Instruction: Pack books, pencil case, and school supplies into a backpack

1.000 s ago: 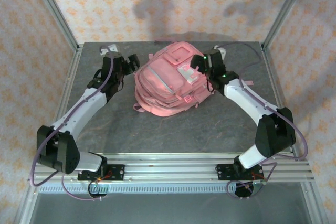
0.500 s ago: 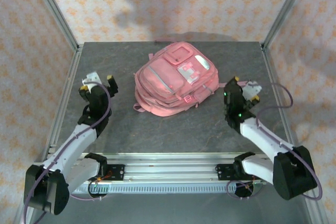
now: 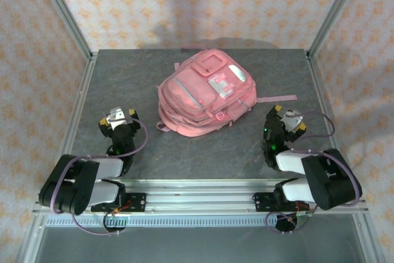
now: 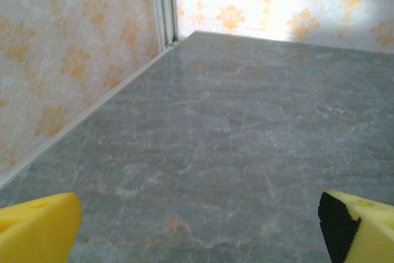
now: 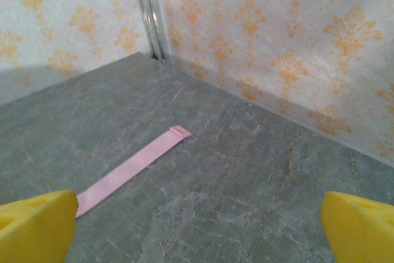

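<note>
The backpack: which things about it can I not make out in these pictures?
- Its contents: top view, the pink fabric of the backpack covers them.
- Whether it is zipped shut: top view, too small to tell.
- The near end of its strap: right wrist view, behind a yellow finger.

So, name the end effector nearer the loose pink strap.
The right end effector; the strap trails from the backpack toward it, away from the left end effector.
</note>
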Available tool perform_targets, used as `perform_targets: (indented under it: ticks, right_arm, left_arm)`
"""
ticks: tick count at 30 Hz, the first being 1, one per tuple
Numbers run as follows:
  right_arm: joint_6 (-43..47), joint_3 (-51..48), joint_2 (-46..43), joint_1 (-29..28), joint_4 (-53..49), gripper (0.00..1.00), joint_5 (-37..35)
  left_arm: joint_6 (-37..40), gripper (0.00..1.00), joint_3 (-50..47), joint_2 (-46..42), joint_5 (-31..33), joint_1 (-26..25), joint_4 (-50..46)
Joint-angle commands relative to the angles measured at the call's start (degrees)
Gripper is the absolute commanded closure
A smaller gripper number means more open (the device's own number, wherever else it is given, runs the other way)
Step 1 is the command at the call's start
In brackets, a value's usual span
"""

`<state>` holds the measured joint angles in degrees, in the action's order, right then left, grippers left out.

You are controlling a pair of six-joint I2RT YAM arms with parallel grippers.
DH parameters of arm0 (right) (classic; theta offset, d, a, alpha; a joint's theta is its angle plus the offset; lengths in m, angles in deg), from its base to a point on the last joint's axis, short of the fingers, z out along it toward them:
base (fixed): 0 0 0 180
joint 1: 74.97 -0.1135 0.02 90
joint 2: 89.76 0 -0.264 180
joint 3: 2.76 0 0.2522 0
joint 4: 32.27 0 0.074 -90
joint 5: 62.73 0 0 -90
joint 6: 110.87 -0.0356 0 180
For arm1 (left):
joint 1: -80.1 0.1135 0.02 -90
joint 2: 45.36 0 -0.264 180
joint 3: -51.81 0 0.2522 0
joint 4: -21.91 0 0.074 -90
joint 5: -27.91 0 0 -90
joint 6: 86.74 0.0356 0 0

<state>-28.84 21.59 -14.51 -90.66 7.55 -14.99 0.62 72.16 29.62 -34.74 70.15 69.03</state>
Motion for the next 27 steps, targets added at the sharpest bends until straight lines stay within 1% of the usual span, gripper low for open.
perform_targets:
  ticks: [1, 3, 4, 6, 7, 8, 9, 10, 11, 12, 13, 14, 15, 16, 17, 19, 20, 22, 27]
  right_arm:
    - [4.7, 0.2, 0.7, 1.8, 10.6, 0.0, 4.2]
    - [8.4, -1.8, 1.2, 3.7, 16.9, 0.0, 11.2]
    - [8.7, -3.5, 1.8, 5.3, 20.2, 0.0, 15.5]
    - [7.8, -6.5, 6.5, 9.4, 31.1, 0.0, 23.2]
    - [8.2, -6.6, 7.4, 10.6, 30.9, 0.0, 29.0]
    - [8.9, -5.4, 7.9, 10.8, 28.2, 0.0, 31.8]
    - [10.3, -4.9, 11.8, 10.6, 32.5, 0.0, 32.5]
    - [11.0, -3.7, 14.0, 10.4, 33.5, 0.0, 31.6]
    - [9.9, -0.5, 12.3, 10.1, 24.4, 0.0, 29.5]
    - [8.2, 2.4, 10.8, 10.5, 15.9, 0.0, 29.6]
    - [8.8, 1.0, 12.3, 11.3, 21.7, 0.0, 30.9]
    - [9.4, 0.1, 12.8, 10.8, 23.8, 0.0, 30.3]
    - [9.2, 1.3, 12.0, 10.6, 20.1, 0.0, 29.9]
    - [8.7, 1.5, 11.1, 10.8, 18.3, 0.0, 30.5]
    - [9.1, 1.1, 12.0, 10.9, 20.8, 0.0, 30.3]
    - [8.7, 1.7, 11.5, 10.9, 18.4, 0.0, 30.6]
    - [9.0, 1.6, 12.2, 10.9, 19.7, 0.0, 30.5]
    - [8.7, 2.5, 12.2, 11.3, 17.7, 0.0, 31.4]
    - [8.5, 2.1, 11.7, 11.8, 18.0, 0.0, 32.4]
  left_arm:
    - [4.2, 0.01, 0.8, 4.7, -1.6, 0.7, 17.6]
    - [6.0, 0.01, -0.8, 10.5, -3.1, 0.8, 27.8]
    - [6.7, 0.0, -0.8, 11.5, -3.1, 0.8, 29.4]
    - [5.3, 0.0, -0.5, 9.8, -3.6, 1.1, 25.6]
    - [5.2, 0.0, -0.7, 9.8, -4.4, 1.2, 25.9]
    - [4.7, 0.0, -1.3, 10.8, -5.9, 1.8, 27.7]
    - [3.9, 0.01, -1.8, 12.8, -7.2, 2.9, 29.6]
    - [5.5, 0.0, -1.9, 16.4, -6.5, 3.0, 36.1]
    - [6.3, 0.0, -1.7, 17.4, -5.1, 2.0, 37.4]
    - [5.2, 0.0, -1.0, 15.6, -5.5, 2.2, 32.5]
    - [3.6, 0.0, 0.8, 13.3, -5.3, 2.5, 25.5]
    - [2.8, 0.0, 2.3, 12.8, -5.4, 3.1, 22.0]
    - [3.1, 0.0, 2.3, 13.6, -5.3, 3.3, 23.3]
    - [3.9, 0.0, 1.8, 14.9, -5.3, 3.3, 26.6]
    - [3.8, 0.0, 1.8, 15.0, -5.3, 3.3, 26.6]
    - [2.7, 0.0, 3.0, 13.7, -5.4, 3.6, 22.2]
    - [2.6, 0.0, 3.2, 14.1, -5.8, 4.0, 22.5]
    - [2.5, 0.0, 3.4, 14.1, -6.1, 4.2, 22.2]
    - [2.1, 0.01, 3.8, 13.9, -6.5, 4.6, 21.0]
